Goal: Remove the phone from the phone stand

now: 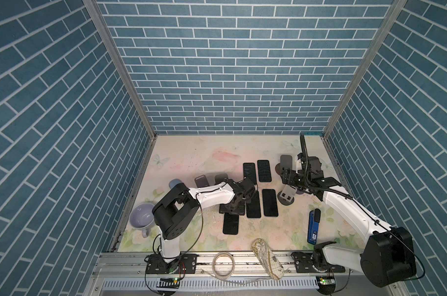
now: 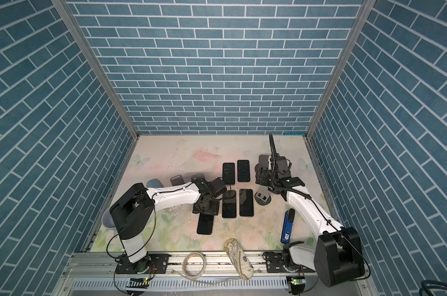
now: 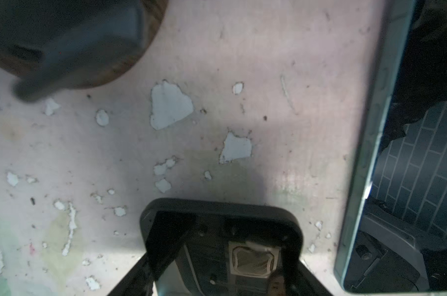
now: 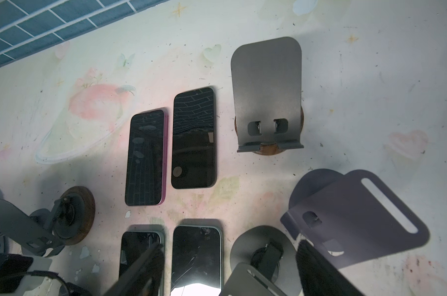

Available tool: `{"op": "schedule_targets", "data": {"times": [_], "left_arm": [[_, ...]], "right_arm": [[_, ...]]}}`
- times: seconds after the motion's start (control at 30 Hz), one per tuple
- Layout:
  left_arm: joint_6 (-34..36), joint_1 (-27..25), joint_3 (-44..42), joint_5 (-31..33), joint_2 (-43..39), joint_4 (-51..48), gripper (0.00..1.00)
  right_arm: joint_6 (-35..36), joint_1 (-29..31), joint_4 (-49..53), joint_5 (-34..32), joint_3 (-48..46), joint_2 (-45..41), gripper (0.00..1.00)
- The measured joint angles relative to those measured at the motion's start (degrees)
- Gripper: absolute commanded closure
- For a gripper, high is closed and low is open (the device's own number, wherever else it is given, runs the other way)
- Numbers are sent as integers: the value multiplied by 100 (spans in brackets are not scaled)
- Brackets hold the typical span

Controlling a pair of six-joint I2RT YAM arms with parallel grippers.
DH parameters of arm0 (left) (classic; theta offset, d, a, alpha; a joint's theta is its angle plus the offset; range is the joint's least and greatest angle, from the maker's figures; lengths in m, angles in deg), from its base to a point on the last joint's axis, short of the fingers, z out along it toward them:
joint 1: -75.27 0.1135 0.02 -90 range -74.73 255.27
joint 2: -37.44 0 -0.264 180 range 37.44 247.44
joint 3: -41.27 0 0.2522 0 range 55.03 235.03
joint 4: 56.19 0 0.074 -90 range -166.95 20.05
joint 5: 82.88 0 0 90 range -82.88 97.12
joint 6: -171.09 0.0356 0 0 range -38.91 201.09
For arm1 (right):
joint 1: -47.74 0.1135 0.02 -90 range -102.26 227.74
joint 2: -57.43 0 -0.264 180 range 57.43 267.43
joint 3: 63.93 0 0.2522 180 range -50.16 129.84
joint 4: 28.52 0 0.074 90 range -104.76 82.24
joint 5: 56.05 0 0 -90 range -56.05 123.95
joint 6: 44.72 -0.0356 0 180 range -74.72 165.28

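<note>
My left gripper (image 1: 232,210) is shut on the far end of a black phone (image 1: 231,224), its fingers on the two long edges. The phone lies low at the table, clear of every stand; whether it rests there I cannot tell. In the left wrist view the phone (image 3: 217,212) juts out between the fingers (image 3: 138,276). An empty wooden-based phone stand (image 3: 71,51) sits just beyond it. My right gripper (image 1: 284,176) hangs open above other empty stands (image 4: 267,92), nothing between its fingers (image 4: 143,269).
Several more phones (image 1: 270,202) lie flat mid-table in two rows. Grey stands (image 1: 287,196) cluster at the right, and others (image 1: 201,180) behind the left arm. A lilac mug (image 1: 141,220) stands front left. A blue device (image 1: 313,226), a patterned case (image 1: 267,257) and a tape ring (image 1: 223,264) lie in front.
</note>
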Motion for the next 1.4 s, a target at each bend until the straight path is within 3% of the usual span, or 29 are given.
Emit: {"op": "schedule_targets", "data": {"times": [0.57, 0.93, 1.4], "left_arm": [[0, 129, 221, -118, 225, -96, 37], [4, 146, 227, -151, 232, -103, 22], [9, 157, 225, -120, 232, -87, 15]], "right_arm": [[9, 0, 0, -131, -70, 0, 17], [15, 0, 0, -173, -76, 0, 17], [17, 0, -2, -214, -151, -22, 17]]}}
